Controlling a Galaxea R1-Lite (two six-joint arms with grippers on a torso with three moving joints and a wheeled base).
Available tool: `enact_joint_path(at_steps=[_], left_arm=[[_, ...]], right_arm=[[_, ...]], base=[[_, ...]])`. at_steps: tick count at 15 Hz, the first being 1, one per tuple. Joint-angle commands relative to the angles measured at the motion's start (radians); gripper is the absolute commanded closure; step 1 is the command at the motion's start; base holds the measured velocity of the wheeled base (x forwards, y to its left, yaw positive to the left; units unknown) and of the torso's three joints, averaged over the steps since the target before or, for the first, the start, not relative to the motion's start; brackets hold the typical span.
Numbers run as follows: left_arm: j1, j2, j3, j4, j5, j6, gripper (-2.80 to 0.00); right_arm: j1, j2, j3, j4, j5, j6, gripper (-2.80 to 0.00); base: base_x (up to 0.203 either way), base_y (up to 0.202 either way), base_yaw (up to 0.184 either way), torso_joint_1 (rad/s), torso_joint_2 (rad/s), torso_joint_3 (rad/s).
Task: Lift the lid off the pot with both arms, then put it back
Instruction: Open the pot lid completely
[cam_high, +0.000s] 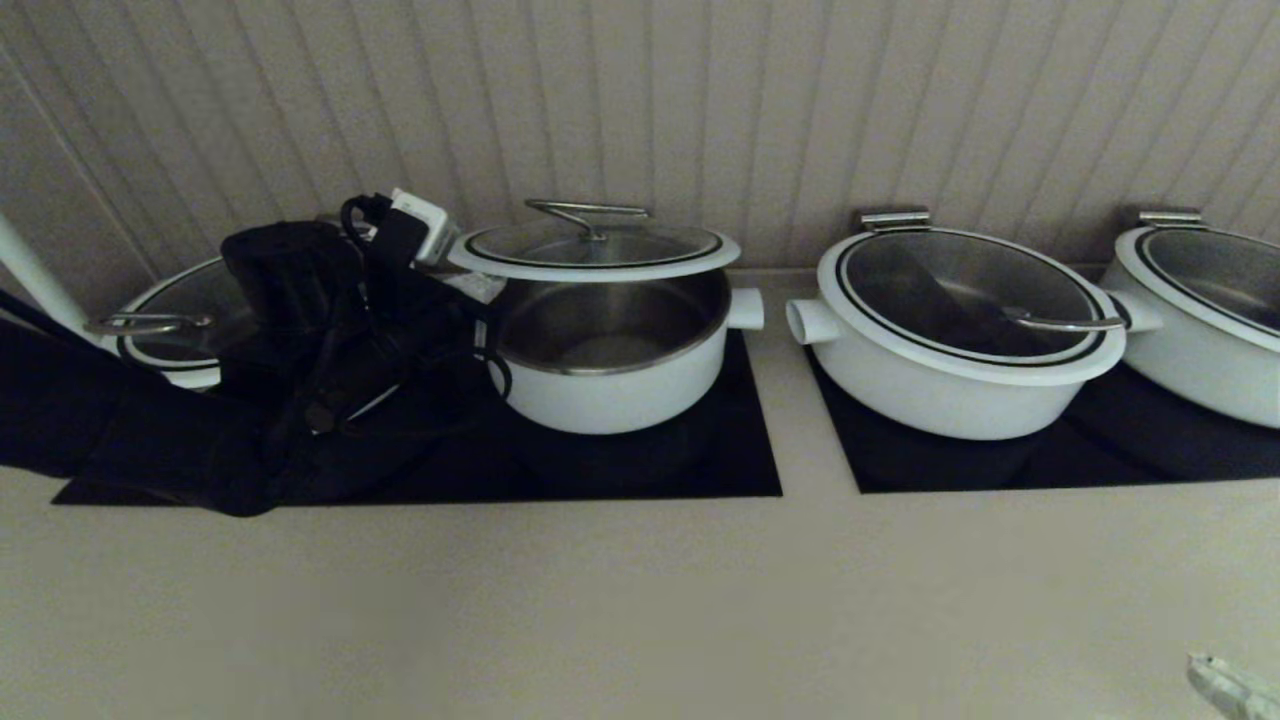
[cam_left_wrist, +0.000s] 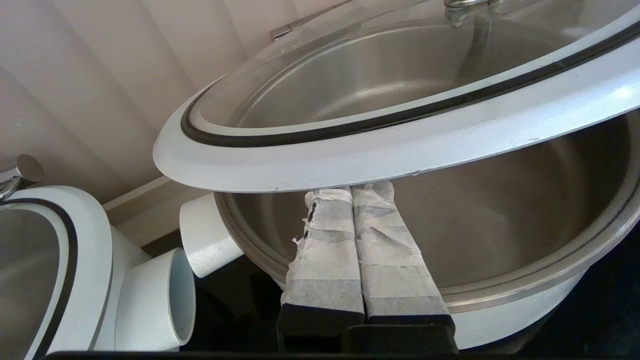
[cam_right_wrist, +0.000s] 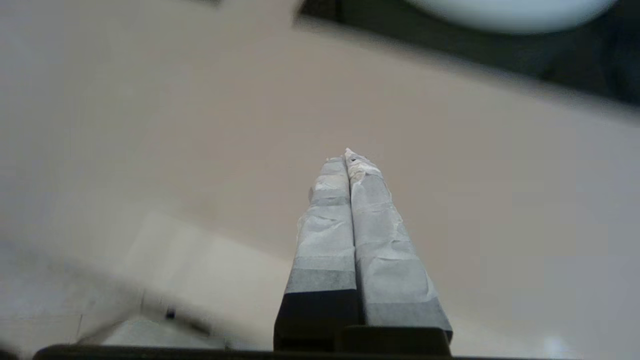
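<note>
- Lid (cam_high: 594, 247): round glass, white rim, thin black ring, curved steel handle (cam_high: 588, 213) at centre. Raised clear of the pot, front edge well above the pot's rim, tilted down towards the back. In the left wrist view its white rim (cam_left_wrist: 380, 150) lies across the tips of the left jaws.
- Pot (cam_high: 612, 385): small, deep, white outside, steel inside, uncovered below the lid. Stub side handle (cam_high: 745, 308) on the side away from the left jaws; another stub (cam_left_wrist: 205, 235) just beside them. Stands on a black cooktop panel (cam_high: 740, 450).
- Left gripper (cam_left_wrist: 352, 192): taped white fingers (cam_left_wrist: 325, 250) pressed together, nothing between them, tips tucked under the lid's rim, reaching over the pot's near wall. Its black wrist with loose cables (cam_high: 330, 330) sits beside the pot.
- Right gripper (cam_right_wrist: 347, 157): taped fingers (cam_right_wrist: 380, 240) together, holding nothing, over bare beige counter (cam_high: 600, 600), well apart from lid and pot; only a pale tip (cam_high: 1235, 688) shows at the head view's lower corner.
- Wider white pot with glass lid (cam_high: 965, 325): well beyond the small pot's far side from the left jaws, on a second black panel.
- Another wide pot (cam_high: 1210, 310): just beyond that one.
- Lidded wide pot (cam_high: 170, 320): behind the left arm, partly hidden.
</note>
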Motion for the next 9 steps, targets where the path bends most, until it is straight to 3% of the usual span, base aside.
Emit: enact_joint_path(at_steps=[1,4,9], left_arm=[[-0.001,0.009,0.0,-0.008,0.0,0.001,0.0],[-0.001,0.019,-0.002,-0.009,0.0,0.001,0.0],[-0.001,0.027,-0.003,-0.011,0.0,0.001,0.0]], right_arm=[[0.003,-0.058,0.012,0.052,-0.029,-0.009,0.0],[0.009,-0.058,0.012,0.067,-0.029,-0.006,0.0],[0.014,-0.086,0.012,0.208,-0.032,-0.011,0.0]], base=[[0.0,0.0,0.0,0.0,0.0,0.0],[0.0,0.0,0.0,0.0,0.0,0.0],[0.0,0.0,0.0,0.0,0.0,0.0]])
